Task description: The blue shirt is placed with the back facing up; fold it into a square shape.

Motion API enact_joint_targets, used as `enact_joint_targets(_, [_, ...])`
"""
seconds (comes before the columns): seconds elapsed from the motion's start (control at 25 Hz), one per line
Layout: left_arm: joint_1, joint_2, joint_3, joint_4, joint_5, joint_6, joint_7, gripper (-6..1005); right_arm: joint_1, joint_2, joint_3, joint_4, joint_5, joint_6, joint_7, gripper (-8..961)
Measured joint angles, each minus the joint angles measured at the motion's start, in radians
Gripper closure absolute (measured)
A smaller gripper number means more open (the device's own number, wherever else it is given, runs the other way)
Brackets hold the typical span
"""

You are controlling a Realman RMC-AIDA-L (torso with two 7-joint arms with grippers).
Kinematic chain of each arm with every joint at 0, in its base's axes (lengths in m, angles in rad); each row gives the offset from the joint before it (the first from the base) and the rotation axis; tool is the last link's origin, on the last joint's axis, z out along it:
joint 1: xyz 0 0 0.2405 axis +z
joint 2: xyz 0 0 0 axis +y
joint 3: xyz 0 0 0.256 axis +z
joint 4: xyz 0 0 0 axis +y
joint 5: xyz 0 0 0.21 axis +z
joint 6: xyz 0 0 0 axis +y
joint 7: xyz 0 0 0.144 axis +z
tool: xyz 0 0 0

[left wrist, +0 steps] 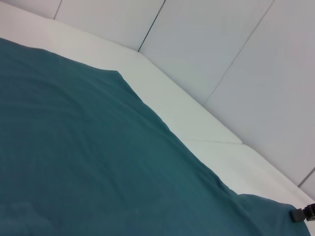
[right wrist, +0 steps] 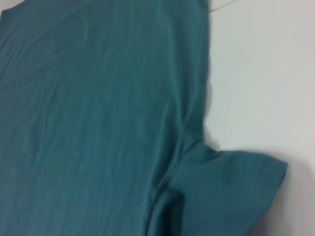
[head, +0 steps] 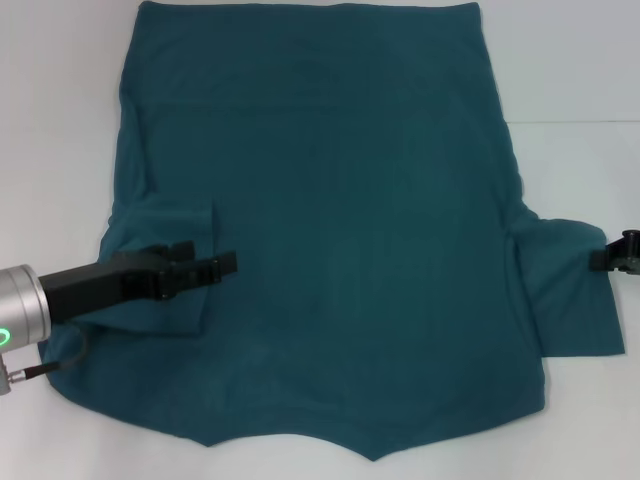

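**Operator:** Where's the shirt, and what are my arms doing?

**Guide:** The blue shirt (head: 330, 230) lies spread flat on the white table (head: 580, 80), plain side up, hem toward the far edge and collar end near you. Your left gripper (head: 222, 265) sits over the left sleeve (head: 165, 270), which is already folded inward onto the body. The fingers are wide open above the cloth and hold none of it. Your right gripper (head: 603, 259) is at the outer edge of the right sleeve (head: 575, 290), which lies spread out on the table; only its tip shows, so I cannot tell how far it is open.

**Operator:** How will it handle?

**Guide:** I'd judge it light, soft and limp. It will sag and drag rather than hold a line, and it can bunch if you pull fast.

**Operator:** Where do I take hold?

**Guide:** Pinch at edges and corners: the sleeve cuff on the right, then the shoulder and hem corners. Lift low, carry the fold across, and lay it down flat.
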Motion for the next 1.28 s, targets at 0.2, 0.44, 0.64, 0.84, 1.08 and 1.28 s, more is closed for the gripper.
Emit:
enact_joint_targets(0.2, [0.002,0.000,-0.001,0.003,-0.003,0.002,-0.001,126,0.000,-0.010,-0.001,-0.001,-0.024,0.001,0.030,936])
enact_joint_targets(0.44, [0.002,0.000,-0.002,0.004,-0.004,0.002,-0.003,128,0.002,-0.030,-0.001,-0.001,-0.038,0.000,0.057,934])
enact_joint_targets(0.64, [0.002,0.000,-0.002,0.004,-0.005,0.002,-0.005,128,0.011,-0.052,-0.007,-0.001,-0.038,-0.003,0.070,932])
enact_joint_targets(0.84, [0.002,0.000,-0.001,0.002,-0.006,0.003,-0.006,128,0.029,-0.066,-0.008,-0.001,-0.038,-0.007,0.071,930])
enact_joint_targets(1.08, [0.002,0.000,-0.001,0.002,-0.006,0.003,-0.009,128,0.053,-0.090,-0.009,-0.001,-0.040,-0.038,0.073,928])
enact_joint_targets(1.28, [0.002,0.000,-0.002,0.004,-0.009,0.003,-0.009,128,0.078,-0.100,-0.010,-0.040,-0.085,-0.084,0.100,926])
